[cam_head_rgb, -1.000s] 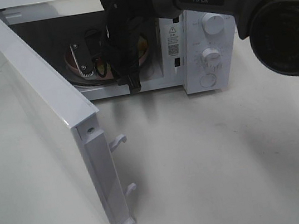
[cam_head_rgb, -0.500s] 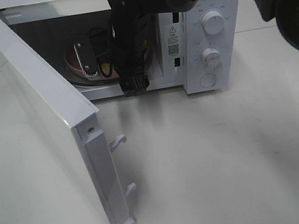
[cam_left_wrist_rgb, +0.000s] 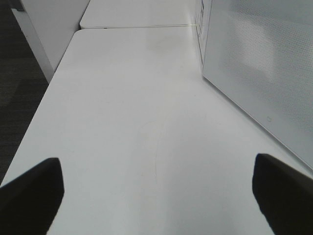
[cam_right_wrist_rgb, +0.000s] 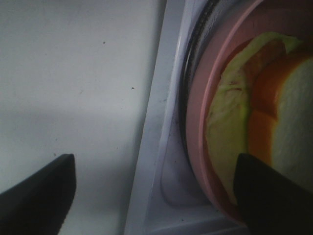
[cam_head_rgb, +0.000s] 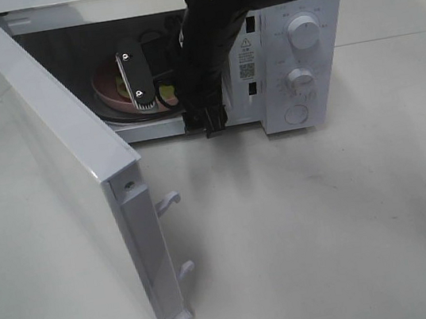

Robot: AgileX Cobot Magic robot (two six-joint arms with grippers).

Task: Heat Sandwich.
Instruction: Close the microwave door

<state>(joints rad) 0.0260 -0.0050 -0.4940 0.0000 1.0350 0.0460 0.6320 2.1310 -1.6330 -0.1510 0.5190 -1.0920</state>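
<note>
Two sets of fingers are in view, and both are spread wide with nothing pinched between them; the right fingers (cam_right_wrist_rgb: pixel 39 196) hang at the open mouth of the microwave (cam_head_rgb: pixel 325 62), one tip over the table (cam_head_rgb: pixel 325 215) just outside the front sill and the other over the near rim of the pink plate (cam_right_wrist_rgb: pixel 195 147), though whether either tip touches anything cannot be told; the sandwich (cam_right_wrist_rgb: pixel 288 112) lies on that plate inside the microwave's cavity, close to the front opening, with white bread uppermost, an orange-red layer beside it and pale green lettuce jutting toward the sill; from the high camera only a small yellow-green edge of it shows beside the black right arm (cam_head_rgb: pixel 211 39), which comes down in front of the microwave and into its cavity; the door (cam_head_rgb: pixel 58 142) stands swung out from the microwave's left side, two white latch hooks on its free edge; the microwave's right-hand panel carries two round knobs (cam_head_rgb: pixel 304 33), one above the other; the left fingers (cam_left_wrist_rgb: pixel 29 196) hover low over bare table outside the microwave, beside the outer face of the open door.
</note>
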